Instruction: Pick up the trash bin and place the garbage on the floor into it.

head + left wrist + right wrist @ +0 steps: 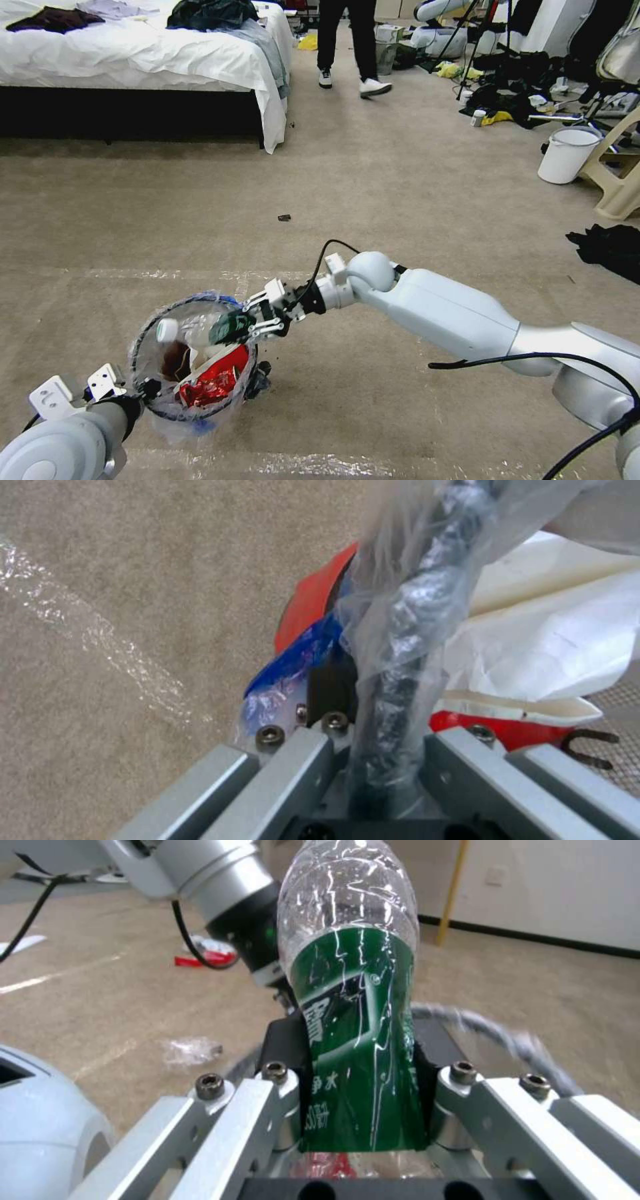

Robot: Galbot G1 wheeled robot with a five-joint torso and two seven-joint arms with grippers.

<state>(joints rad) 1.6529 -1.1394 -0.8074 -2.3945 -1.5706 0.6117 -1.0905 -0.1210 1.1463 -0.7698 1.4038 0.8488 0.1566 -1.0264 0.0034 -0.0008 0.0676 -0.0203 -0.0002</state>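
The trash bin (141, 347), dark-rimmed and lined with a clear bag, hangs just above the floor (413, 193) at the lower left. My left gripper (143, 390) is shut on its near rim; in the left wrist view the gripper (373, 720) clamps the bag-covered rim (400, 645). Garbage lies inside: white paper (553, 630) and a red wrapper (213, 383). My right gripper (260, 325) is shut on a green-labelled clear bottle (227, 328), holding it sideways over the bin's mouth. The right wrist view shows the bottle (353, 1040) pinched between the fingers of that gripper (360, 1075).
Red litter (203, 959) and a clear wrapper (190, 1050) lie on the carpet. A small dark scrap (285, 217) sits farther out. A bed (133, 60) stands far left; a white bucket (567, 155), a beige chair (620, 180) and black cloth (610, 250) are at the right.
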